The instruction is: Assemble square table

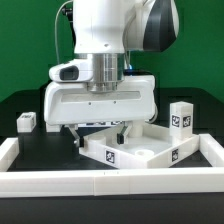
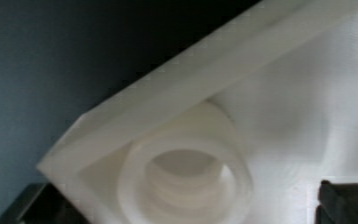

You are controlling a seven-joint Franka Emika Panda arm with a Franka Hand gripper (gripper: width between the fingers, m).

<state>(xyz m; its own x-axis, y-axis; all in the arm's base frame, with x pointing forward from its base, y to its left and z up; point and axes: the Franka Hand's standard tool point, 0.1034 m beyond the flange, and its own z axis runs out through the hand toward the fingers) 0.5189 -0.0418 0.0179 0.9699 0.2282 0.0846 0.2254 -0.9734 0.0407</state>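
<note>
Hand (image 1: 100, 132) low over the table top (image 1: 140, 148), fingers spread wide, nothing pinched. In the wrist view the dark fingertips (image 2: 345, 200) show at both edges of the picture with a corner of the top between them; contact cannot be told.

Table top lies flat on the black table (image 1: 20, 105), rim up like a tray. It is square, so no long axis. It sits turned diagonally, one corner toward the exterior camera and slightly to the exterior view's right. Tags show on the two outer rim walls that face the camera.

Inside the tray: a round socket (image 2: 194, 178) moulded near the corner. No loose part can be made out inside; the hand hides part of the interior.

Two legs are outside the tray, both standing on the table: the small leg well apart from it at the exterior view's left, the tagged leg (image 1: 181, 115) against the tray's corner at the exterior view's right, upright, tag facing the camera.

White border rails (image 1: 100, 182) run along the front and both sides.

Exterior view only: both legs, rails, tags, the whole top. Wrist view only: socket close up, blurred, and the fingertip spacing.
</note>
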